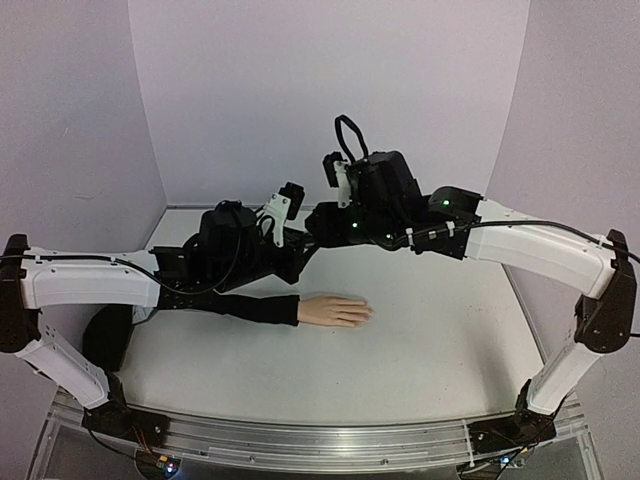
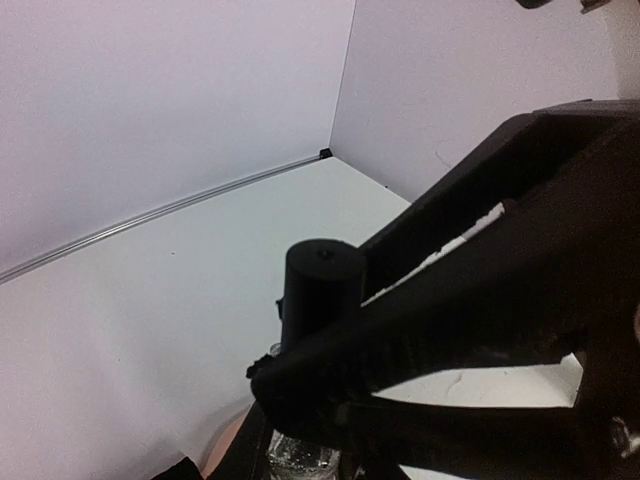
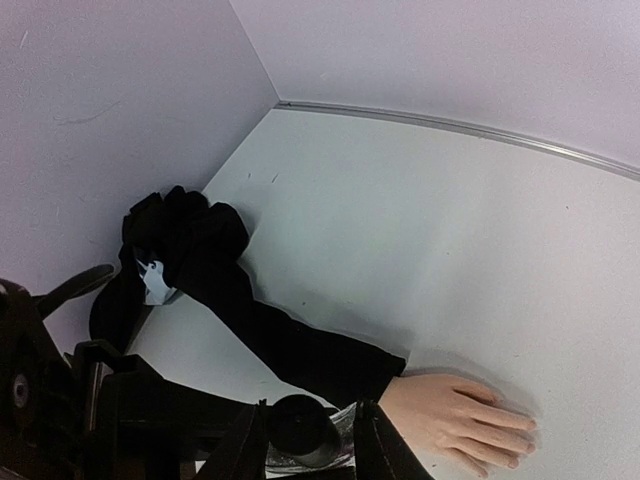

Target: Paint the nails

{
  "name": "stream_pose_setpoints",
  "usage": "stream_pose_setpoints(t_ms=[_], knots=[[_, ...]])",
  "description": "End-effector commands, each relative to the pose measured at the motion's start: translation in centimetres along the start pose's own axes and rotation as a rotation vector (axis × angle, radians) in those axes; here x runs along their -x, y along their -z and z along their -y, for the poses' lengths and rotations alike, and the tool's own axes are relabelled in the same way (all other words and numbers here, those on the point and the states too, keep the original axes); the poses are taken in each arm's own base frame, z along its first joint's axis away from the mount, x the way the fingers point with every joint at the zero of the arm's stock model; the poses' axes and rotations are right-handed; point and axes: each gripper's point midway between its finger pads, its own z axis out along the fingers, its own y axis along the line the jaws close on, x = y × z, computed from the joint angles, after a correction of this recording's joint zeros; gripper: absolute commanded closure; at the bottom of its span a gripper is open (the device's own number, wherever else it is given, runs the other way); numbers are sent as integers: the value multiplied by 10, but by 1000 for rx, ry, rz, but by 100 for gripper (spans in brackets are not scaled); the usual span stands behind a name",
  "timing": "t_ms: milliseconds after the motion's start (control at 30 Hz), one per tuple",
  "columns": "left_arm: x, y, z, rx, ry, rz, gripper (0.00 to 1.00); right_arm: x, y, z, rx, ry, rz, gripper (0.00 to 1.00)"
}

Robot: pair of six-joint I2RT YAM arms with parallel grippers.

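The pale mannequin hand lies palm down on the table, coming out of a long black sleeve; its nails are too small to make out. My left gripper is shut on a clear polish bottle with a black cap, held above the sleeve near the wrist. My right gripper straddles that cap from the right, and a narrow gap shows on one side. The hand lies just right of the fingers. The arms hide the bottle in the top view.
The sleeve runs back to a bunched black heap in the left corner by the wall. White walls close the table on three sides. A dark round pad lies at the left edge under my left arm.
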Motion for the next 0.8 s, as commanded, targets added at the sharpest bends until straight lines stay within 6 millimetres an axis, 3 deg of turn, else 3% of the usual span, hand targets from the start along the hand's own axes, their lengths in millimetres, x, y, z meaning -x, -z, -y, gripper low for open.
stream_pose_setpoints(t_ms=[0,67,167,233,300,333,400,500,600,633,733,767], knots=[[35,4,12,-42,2,87,100,17,8,-10,21,34,40,88],[34,8,21,-99,-1,80,100,14,9,-15,55,77,27,99],[33,30,58,-339,-48,66,100,4,23,-34,197,198,1,100],[24,62,98,-644,-108,31,100,-24,46,-68,474,344,-53,100],[20,99,122,-954,-107,-28,100,-58,76,-90,730,486,-101,100],[21,120,129,-1111,-81,-62,100,-63,87,-96,801,493,-110,100],[29,134,125,-1226,-33,-93,100,-70,98,-100,867,491,-130,100],[33,127,110,-1149,-37,-61,100,-75,101,-99,880,488,-137,100],[35,109,97,-1001,-73,-28,100,-70,94,-90,806,474,-109,100],[37,99,90,-928,-78,-23,100,-63,89,-83,746,460,-84,95],[45,60,51,-601,-42,20,100,-48,76,-58,558,384,-39,46],[45,49,37,-504,-29,27,100,-42,71,-47,481,360,-21,36]])
